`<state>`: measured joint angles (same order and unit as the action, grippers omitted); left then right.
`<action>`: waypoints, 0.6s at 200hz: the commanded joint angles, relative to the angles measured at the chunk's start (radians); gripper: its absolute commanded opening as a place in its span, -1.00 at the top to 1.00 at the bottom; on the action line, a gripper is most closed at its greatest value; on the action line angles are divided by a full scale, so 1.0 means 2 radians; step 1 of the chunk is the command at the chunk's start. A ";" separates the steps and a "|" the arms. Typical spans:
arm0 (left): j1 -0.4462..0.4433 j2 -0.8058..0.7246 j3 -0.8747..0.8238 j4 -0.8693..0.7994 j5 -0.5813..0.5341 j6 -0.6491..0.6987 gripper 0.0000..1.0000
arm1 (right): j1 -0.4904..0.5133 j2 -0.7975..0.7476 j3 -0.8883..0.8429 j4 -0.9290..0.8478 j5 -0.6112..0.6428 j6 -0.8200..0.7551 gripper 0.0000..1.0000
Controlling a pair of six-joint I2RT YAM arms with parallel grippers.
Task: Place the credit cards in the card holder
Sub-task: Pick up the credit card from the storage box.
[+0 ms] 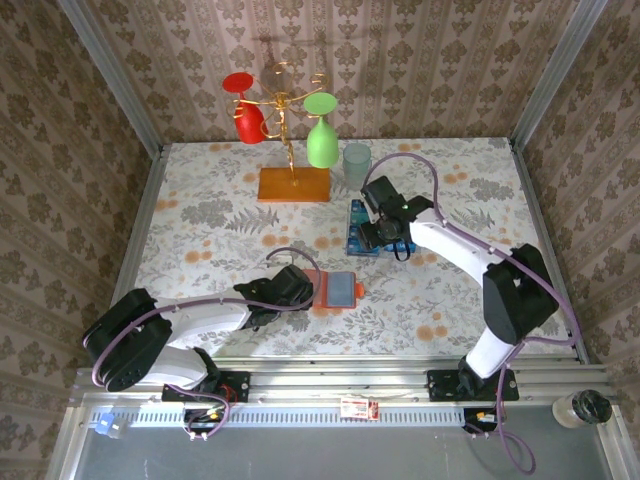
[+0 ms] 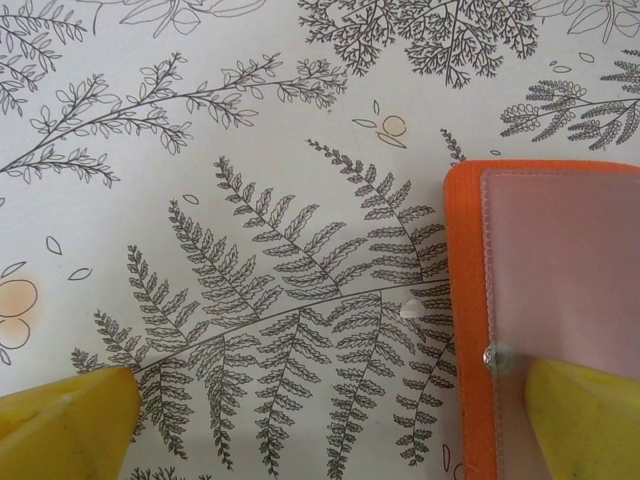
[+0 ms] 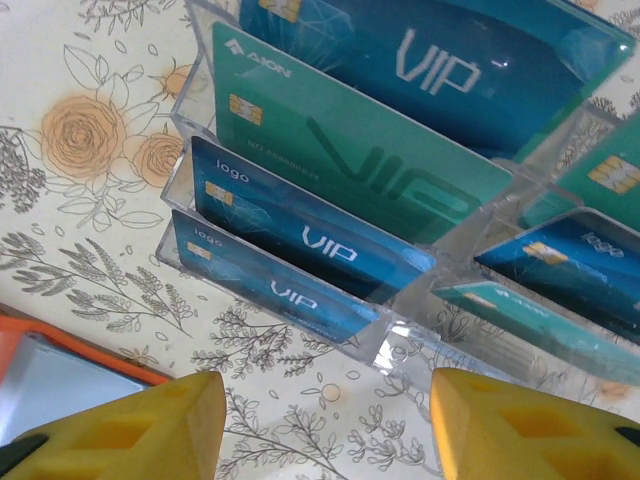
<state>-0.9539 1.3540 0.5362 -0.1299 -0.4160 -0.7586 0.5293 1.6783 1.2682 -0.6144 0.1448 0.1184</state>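
Credit cards [image 3: 330, 240] stand close-packed in a clear tiered rack [image 3: 400, 335] near the card holder [image 1: 338, 290]; right gripper [image 3: 325, 400] hovers with jaws apart and empty, so closing may pinch two cards or drag the rack.

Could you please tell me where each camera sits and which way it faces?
Top external: above and behind the arms, looking down at the table; both arms show, bases at the bottom.
Left wrist: on the left arm, facing down at the card holder; the open left gripper shows yellow fingers.
Right wrist: on the right arm, angled down at the credit cards in a clear rack; the open right gripper shows.
Shared: both wrist views catch the card holder.
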 commanded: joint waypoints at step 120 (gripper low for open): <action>0.001 0.006 0.009 0.002 -0.008 -0.001 -1.00 | 0.046 0.122 0.096 -0.053 0.099 -0.102 0.17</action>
<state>-0.9539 1.3540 0.5434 -0.1268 -0.4160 -0.7555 0.6235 1.8908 1.4136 -0.6903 0.2920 -0.0551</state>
